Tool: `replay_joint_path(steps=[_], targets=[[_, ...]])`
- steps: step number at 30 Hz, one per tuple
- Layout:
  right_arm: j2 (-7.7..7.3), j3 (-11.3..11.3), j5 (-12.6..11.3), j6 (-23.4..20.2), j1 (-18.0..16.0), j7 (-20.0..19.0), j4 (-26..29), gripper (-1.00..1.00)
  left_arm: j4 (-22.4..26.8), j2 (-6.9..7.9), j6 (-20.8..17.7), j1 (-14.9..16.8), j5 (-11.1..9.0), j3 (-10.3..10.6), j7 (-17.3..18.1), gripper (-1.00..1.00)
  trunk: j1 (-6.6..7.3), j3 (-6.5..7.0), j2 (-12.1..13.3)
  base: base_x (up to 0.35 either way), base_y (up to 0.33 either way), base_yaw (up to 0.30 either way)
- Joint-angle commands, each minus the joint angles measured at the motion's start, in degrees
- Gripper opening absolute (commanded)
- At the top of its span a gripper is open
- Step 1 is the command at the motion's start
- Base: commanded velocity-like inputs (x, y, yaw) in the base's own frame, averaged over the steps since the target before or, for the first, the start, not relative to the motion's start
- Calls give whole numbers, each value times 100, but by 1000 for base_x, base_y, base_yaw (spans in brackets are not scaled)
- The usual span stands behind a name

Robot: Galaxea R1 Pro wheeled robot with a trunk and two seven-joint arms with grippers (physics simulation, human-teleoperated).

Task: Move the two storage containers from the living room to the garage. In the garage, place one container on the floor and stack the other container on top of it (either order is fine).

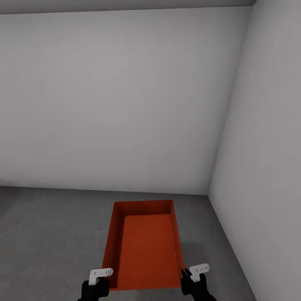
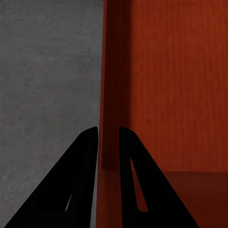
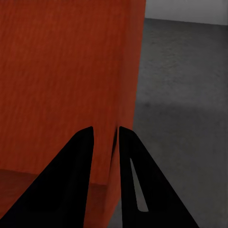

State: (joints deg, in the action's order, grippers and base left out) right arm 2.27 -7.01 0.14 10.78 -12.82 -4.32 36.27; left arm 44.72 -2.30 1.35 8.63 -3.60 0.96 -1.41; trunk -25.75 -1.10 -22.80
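Bin (image 1: 144,246) sits between my two hands, open top up, over the grey floor (image 1: 50,234). My left hand (image 1: 95,284) pinches its left wall near the close corner, and my right hand (image 1: 193,281) pinches the right wall likewise. The left wrist view shows one finger (image 2: 76,190) outside the wall and one inside; the right wrist view shows its fingers (image 3: 71,185) clamped on the thin wall the same way. Beyond the bin, pale walls (image 1: 125,96) meet in a corner.

floor (image 1: 50,234): dk grey concrete | on it: can't tell
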Motion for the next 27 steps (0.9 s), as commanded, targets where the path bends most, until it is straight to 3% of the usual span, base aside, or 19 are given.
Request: replay_joint_path(steps=[1, 27], targets=[[3, -450, -16, 16, -1, -25, -23, -100, 10, -147, 14, 7, -18, 140, -26, -100, -3, -11, -12, 0, 0, 0], [2, -441, -49, 20, -1, -34, -23, -100, 11, -131, 14, 7, -18, 140, -22, -100, -3, -11, -12, 6, 0, 0]])
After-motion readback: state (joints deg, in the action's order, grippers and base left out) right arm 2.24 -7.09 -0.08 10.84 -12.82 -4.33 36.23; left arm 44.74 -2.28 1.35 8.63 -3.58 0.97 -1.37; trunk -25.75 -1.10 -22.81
